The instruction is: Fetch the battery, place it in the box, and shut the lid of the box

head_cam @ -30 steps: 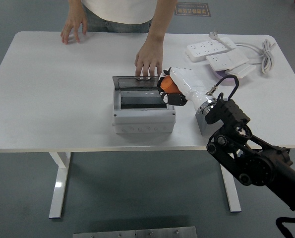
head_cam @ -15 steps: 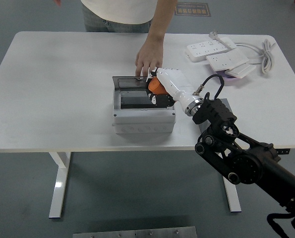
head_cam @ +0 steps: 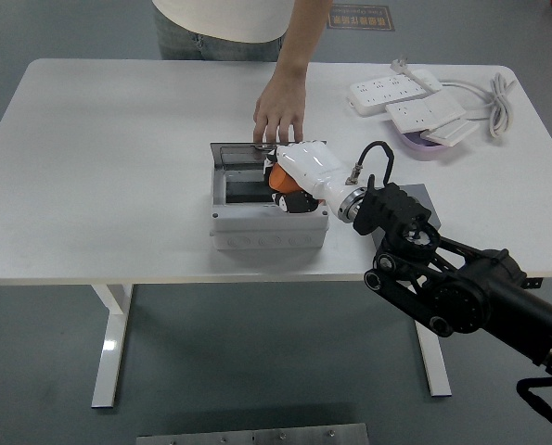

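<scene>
Battery (head_cam: 281, 180), orange, sits gripped in the right hand (head_cam: 299, 181) over the open box (head_cam: 268, 221), ready to drop in; a person's hand (head_cam: 279, 109) pins the lid (head_cam: 241, 153) back.

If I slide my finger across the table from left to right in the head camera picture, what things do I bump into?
Grey plastic box with its lid open → robot's white right hand holding the orange battery over the box → dark grey flat pad → purple bowl → white power strips with cord.
</scene>
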### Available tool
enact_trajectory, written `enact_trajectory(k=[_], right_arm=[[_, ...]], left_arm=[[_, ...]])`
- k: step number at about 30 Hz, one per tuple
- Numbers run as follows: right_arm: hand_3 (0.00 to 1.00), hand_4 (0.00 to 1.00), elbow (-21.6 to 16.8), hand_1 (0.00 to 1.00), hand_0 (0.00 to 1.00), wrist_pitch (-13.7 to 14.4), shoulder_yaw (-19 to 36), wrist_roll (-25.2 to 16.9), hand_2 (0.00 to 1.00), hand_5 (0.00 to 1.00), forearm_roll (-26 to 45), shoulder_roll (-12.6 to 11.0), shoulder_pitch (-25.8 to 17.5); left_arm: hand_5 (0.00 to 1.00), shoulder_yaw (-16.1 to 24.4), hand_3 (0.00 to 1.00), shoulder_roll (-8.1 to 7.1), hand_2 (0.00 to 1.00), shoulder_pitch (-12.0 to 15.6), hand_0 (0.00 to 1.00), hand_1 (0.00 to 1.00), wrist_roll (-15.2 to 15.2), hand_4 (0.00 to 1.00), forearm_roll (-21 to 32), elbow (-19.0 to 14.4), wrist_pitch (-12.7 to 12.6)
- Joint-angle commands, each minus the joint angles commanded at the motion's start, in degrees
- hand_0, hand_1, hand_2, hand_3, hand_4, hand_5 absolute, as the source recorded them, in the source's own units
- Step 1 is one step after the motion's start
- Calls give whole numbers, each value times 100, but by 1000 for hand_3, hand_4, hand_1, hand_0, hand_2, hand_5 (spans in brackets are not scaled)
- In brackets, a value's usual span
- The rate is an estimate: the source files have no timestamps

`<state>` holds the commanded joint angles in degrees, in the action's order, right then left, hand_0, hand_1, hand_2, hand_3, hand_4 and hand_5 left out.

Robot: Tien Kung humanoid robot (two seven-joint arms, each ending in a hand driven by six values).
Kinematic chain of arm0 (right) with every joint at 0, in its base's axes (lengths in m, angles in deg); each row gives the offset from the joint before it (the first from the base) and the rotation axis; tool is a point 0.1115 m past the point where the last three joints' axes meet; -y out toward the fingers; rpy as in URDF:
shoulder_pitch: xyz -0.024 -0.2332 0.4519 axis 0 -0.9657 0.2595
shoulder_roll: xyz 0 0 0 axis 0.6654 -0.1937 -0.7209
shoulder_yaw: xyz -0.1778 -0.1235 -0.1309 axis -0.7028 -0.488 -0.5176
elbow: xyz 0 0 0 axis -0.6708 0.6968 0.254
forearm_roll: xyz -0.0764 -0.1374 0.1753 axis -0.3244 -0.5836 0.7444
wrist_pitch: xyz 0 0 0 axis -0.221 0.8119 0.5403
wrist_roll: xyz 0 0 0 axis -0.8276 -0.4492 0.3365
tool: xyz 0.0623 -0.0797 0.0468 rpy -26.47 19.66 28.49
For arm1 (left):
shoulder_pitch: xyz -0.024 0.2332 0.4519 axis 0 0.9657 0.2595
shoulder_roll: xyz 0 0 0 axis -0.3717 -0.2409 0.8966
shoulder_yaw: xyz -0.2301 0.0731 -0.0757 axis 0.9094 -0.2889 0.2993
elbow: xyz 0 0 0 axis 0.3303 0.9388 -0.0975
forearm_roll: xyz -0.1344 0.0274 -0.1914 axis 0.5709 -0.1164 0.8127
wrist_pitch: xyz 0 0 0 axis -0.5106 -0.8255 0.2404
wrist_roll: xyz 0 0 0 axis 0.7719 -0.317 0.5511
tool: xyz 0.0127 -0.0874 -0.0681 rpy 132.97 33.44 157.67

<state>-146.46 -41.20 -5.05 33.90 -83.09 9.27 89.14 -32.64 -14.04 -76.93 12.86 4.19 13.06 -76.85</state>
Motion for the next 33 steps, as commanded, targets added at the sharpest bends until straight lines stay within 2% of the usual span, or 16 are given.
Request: enact_trajectory(k=[9,33], right_arm=[[349,344,79,185,165,-47,-175,-21,271,2,54,32,223],[350,355,184,185,163,-18,-325,-54,272,2,60,373,458]], left_arm=[[62,88,566,23,582,48,646,717,-92,610,-96,-18,-15],[62,171,566,17,583,-16,645,717,-149,609,-226,-18,-9]])
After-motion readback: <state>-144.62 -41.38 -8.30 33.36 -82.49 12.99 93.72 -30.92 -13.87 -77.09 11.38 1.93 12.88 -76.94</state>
